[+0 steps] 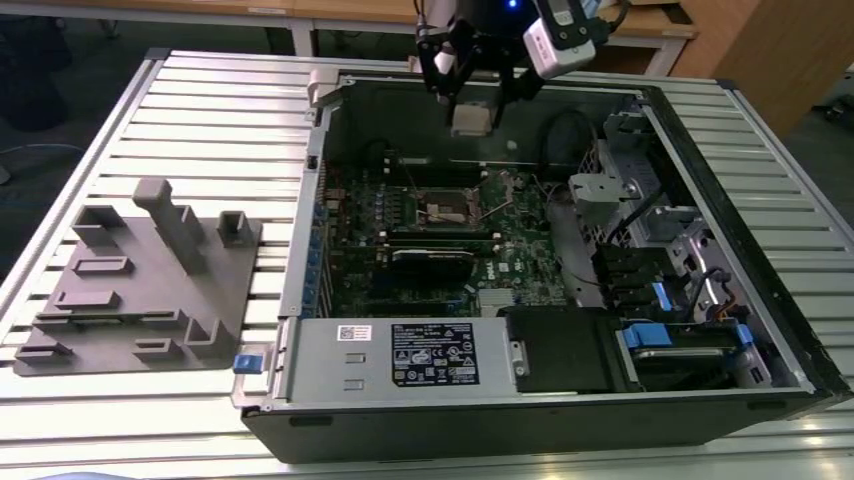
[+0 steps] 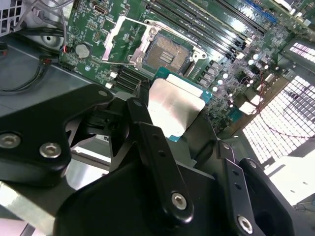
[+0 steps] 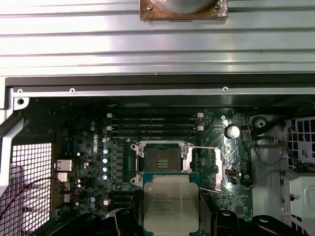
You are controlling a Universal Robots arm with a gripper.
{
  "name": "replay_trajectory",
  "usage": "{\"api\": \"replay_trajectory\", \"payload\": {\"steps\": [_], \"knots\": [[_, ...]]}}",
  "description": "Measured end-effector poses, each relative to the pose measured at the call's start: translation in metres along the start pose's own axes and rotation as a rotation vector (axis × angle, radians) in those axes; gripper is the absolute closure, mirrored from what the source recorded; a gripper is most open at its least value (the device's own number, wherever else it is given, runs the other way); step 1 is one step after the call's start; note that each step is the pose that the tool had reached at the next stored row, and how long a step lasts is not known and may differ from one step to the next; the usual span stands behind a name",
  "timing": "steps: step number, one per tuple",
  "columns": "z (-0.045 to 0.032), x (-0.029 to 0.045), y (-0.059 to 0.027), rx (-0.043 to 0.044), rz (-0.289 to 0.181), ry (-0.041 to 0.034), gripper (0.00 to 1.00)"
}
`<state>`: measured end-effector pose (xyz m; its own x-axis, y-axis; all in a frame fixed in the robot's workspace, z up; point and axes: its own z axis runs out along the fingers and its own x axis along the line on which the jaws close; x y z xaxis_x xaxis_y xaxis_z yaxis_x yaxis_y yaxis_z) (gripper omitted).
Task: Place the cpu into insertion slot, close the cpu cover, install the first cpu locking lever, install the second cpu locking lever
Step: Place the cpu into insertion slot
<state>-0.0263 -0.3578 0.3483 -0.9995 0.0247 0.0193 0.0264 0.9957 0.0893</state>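
Observation:
My gripper (image 1: pixel 470 108) hangs over the far part of the open computer case, shut on the cpu (image 1: pixel 470 121). In both wrist views the cpu (image 2: pixel 174 105) (image 3: pixel 171 204) is a flat silver-grey square on a green base, clamped by its edges between the black fingers (image 2: pixel 147 137). It is held in the air, above and short of the insertion slot (image 3: pixel 161 160) (image 2: pixel 167 55) (image 1: pixel 447 208). That slot lies bare, its dark gold-tinted centre showing. The cpu cover (image 2: pixel 115 39) (image 3: pixel 215 169) is swung open to one side of the slot. A thin lever wire (image 2: pixel 142 22) stands raised beside it.
The green motherboard (image 1: pixel 521 235) lies inside the black case (image 1: pixel 747 260), with long memory slots (image 3: pixel 155 125) beyond the socket. Drive bays and cables (image 1: pixel 627 215) crowd the exterior view's right. A grey fixture (image 1: pixel 147 280) sits on the slatted table.

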Motion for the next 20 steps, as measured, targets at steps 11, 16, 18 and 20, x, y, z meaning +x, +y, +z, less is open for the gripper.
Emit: {"api": "replay_trajectory", "payload": {"steps": [11, 16, 18, 20], "knots": [[0.0123, -0.0002, -0.0011, 0.0000, 0.000, 0.0000, 0.46], [0.0139, -0.0003, -0.0012, 0.0000, 0.000, 0.0000, 0.46], [0.0142, -0.0003, -0.0012, -0.0001, 0.000, -0.0001, 0.46], [0.0149, -0.0003, -0.0013, -0.0001, 0.000, -0.0001, 0.46]]}}
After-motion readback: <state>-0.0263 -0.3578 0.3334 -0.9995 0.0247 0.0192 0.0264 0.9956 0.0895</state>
